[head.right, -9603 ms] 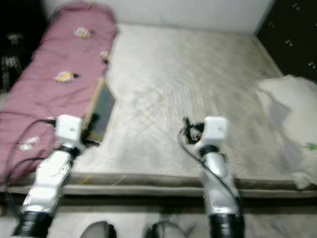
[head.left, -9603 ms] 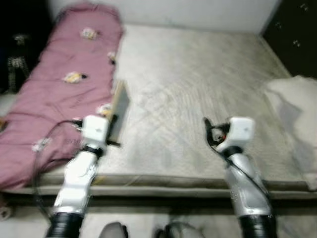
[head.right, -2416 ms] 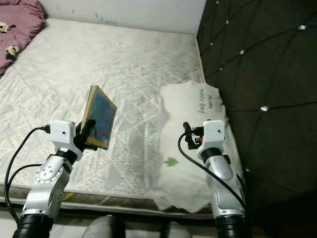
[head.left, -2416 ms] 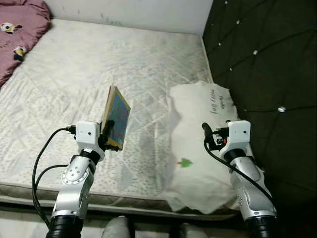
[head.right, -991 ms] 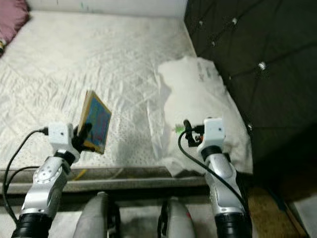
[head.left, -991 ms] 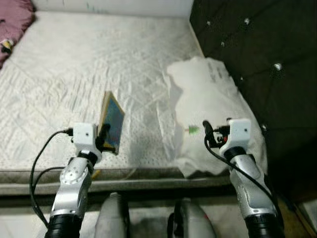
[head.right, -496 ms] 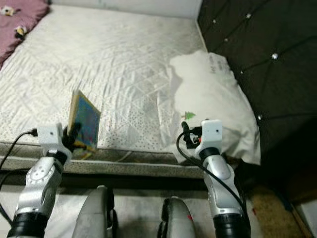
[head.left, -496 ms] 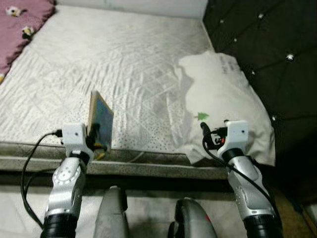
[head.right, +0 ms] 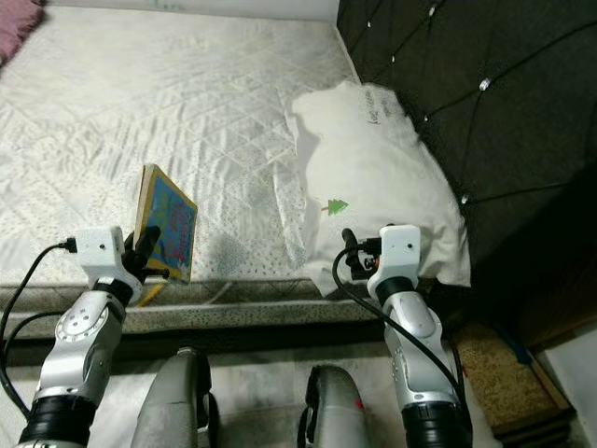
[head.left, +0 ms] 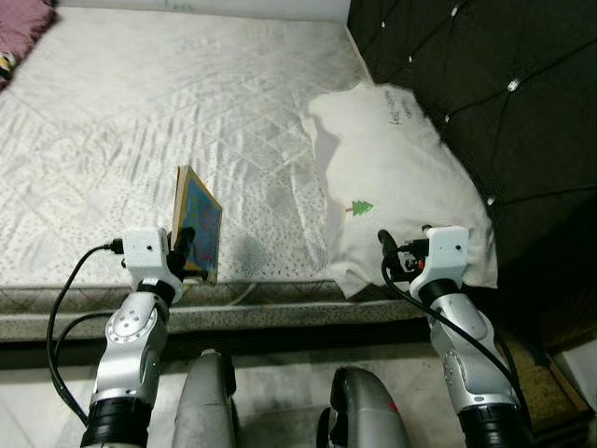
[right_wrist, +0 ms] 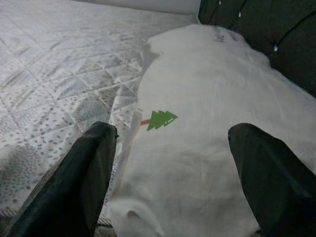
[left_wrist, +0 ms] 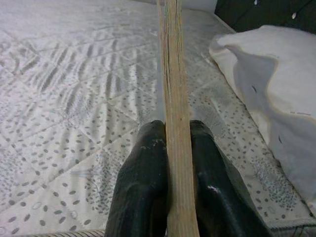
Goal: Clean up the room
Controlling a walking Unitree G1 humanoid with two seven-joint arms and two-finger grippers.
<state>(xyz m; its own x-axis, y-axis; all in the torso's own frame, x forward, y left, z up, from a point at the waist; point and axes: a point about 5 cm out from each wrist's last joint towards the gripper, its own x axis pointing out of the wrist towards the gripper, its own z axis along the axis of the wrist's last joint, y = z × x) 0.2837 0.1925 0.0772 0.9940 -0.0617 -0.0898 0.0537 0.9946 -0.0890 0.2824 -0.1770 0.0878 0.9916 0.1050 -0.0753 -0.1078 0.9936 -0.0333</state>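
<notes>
A robot is standing at the side edge of a bare mattress (head.left: 140, 112), its left gripper (left_wrist: 170, 158) pinching a thin book (head.left: 198, 224) upright by its lower edge, the two black fingers (left_wrist: 143, 182) pressed flat against either cover. The book, with its blue picture cover, is hanging just above the mattress edge, near the robot's body and well apart from the white pillow (head.left: 392, 187) lying against the dark tufted headboard (head.left: 485, 84). Compared with half a second ago, the camera is now showing more of the headboard and less of the pink blanket (head.left: 19, 23) at the far left, which suggests the robot is turning or stepping toward its right while carrying the book; the grip on the book is looking unchanged. The right gripper (right_wrist: 173, 163) is held out before the pillow with its fingers spread wide and nothing between them, a small green tree print (right_wrist: 160, 118) showing on the pillow beyond. The book is now off the bed surface, so the tidy-up is likely moving from picking up to carrying; where the book is meant to go cannot be told from here.
</notes>
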